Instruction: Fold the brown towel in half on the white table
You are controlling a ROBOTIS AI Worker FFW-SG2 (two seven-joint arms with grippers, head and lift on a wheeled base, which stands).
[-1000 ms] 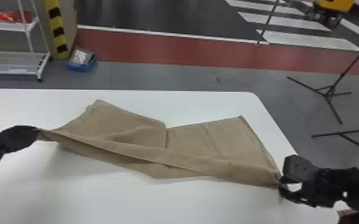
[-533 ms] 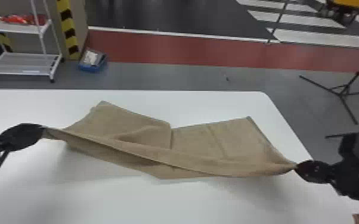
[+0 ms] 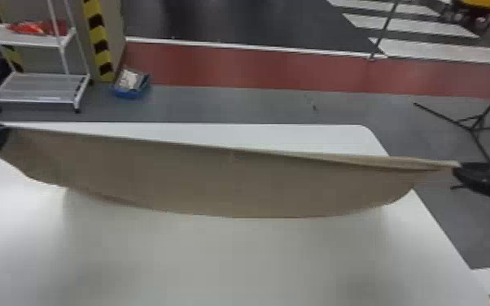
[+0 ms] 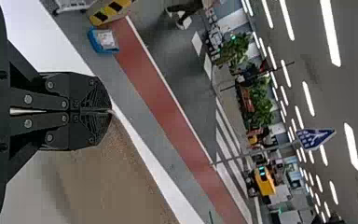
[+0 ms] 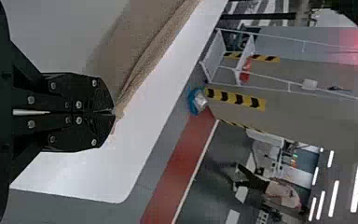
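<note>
Across the middle of the head view, I have the brown towel (image 3: 232, 183) slung above the white desk (image 3: 232, 260), left jaws and right jaws each clamped on a corner, and overstretching it could tug a thin pinch loose, skewing the fold.

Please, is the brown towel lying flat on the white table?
No, the brown towel hangs stretched between the left gripper and the right gripper, over the white table.
</note>
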